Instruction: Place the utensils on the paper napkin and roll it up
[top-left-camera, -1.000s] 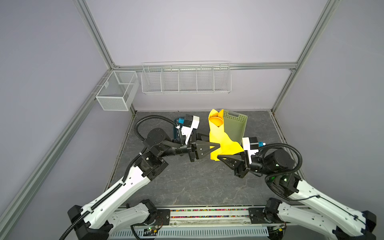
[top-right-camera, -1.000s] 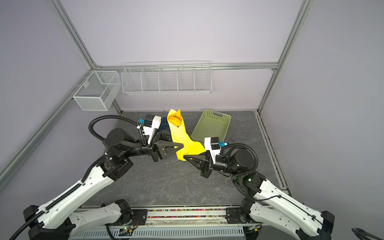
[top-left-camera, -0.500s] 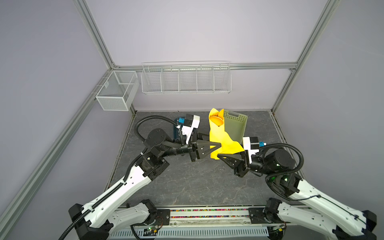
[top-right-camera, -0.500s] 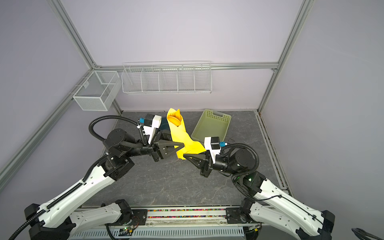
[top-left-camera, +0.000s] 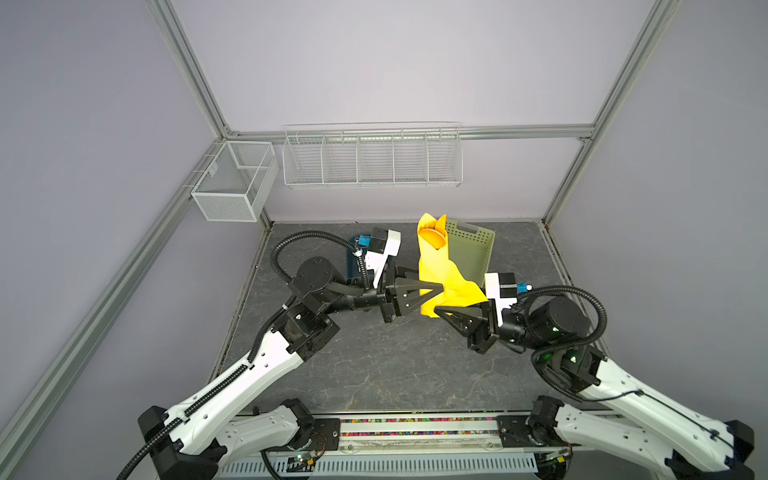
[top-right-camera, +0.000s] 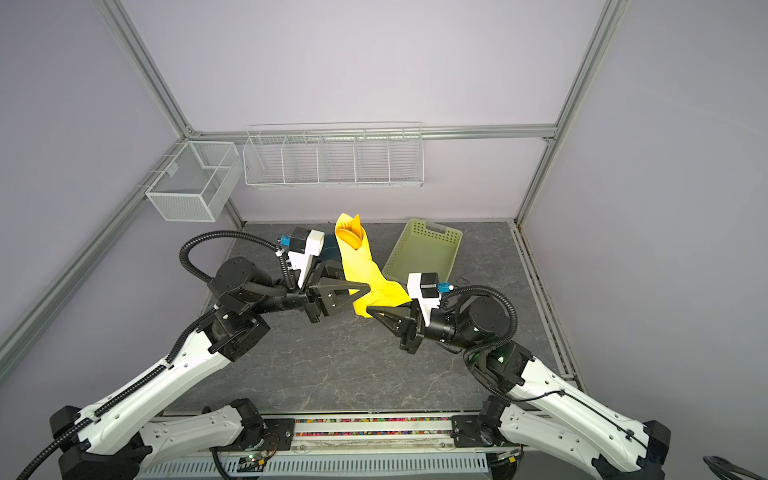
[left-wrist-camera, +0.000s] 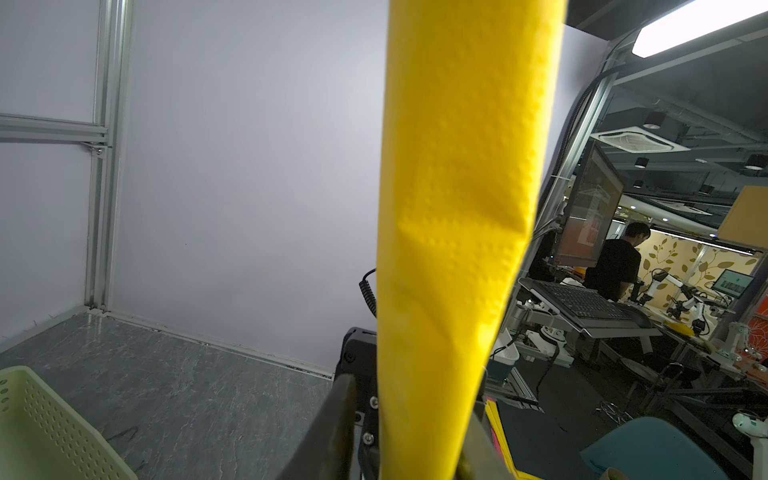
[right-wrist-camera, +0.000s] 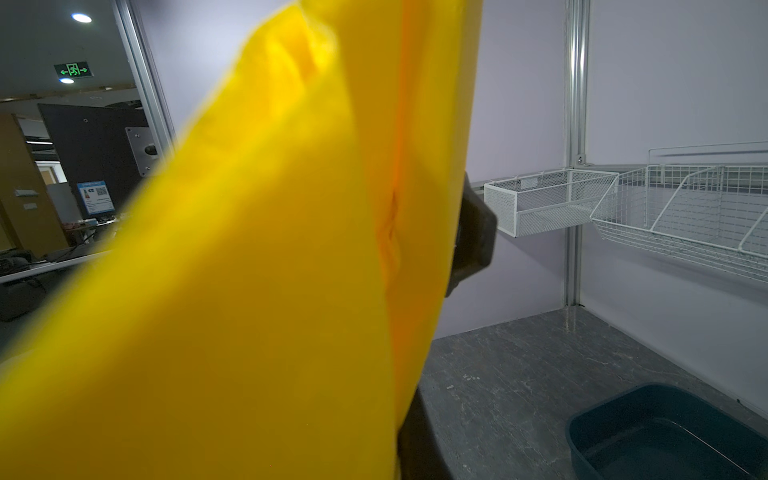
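Observation:
The paper napkin (top-left-camera: 436, 270) (top-right-camera: 361, 270) is a yellow roll held upright in the air, with a loose flap hanging on its right. Orange utensils (top-left-camera: 432, 240) (top-right-camera: 348, 237) poke out of its top, a round spoon bowl foremost. My left gripper (top-left-camera: 438, 287) (top-right-camera: 368, 286) reaches in from the left with its jaws around the roll's lower part. In the left wrist view the napkin (left-wrist-camera: 457, 208) passes between the fingers, and one finger (left-wrist-camera: 340, 415) stands slightly apart from it. My right gripper (top-left-camera: 435, 309) (top-right-camera: 368, 309) is shut on the napkin's bottom end. The napkin (right-wrist-camera: 249, 291) covers about the left half of the right wrist view.
A pale green perforated basket (top-left-camera: 473, 253) (top-right-camera: 424, 253) lies behind the napkin on the dark stone table. A dark blue tub (right-wrist-camera: 665, 432) (top-right-camera: 330, 249) sits behind my left wrist. A white wire rack (top-left-camera: 374, 160) hangs on the back wall and a mesh box (top-left-camera: 232, 187) on the left wall.
My left jaws have drawn in a little around the roll. Both arms and the napkin stay almost where they were.

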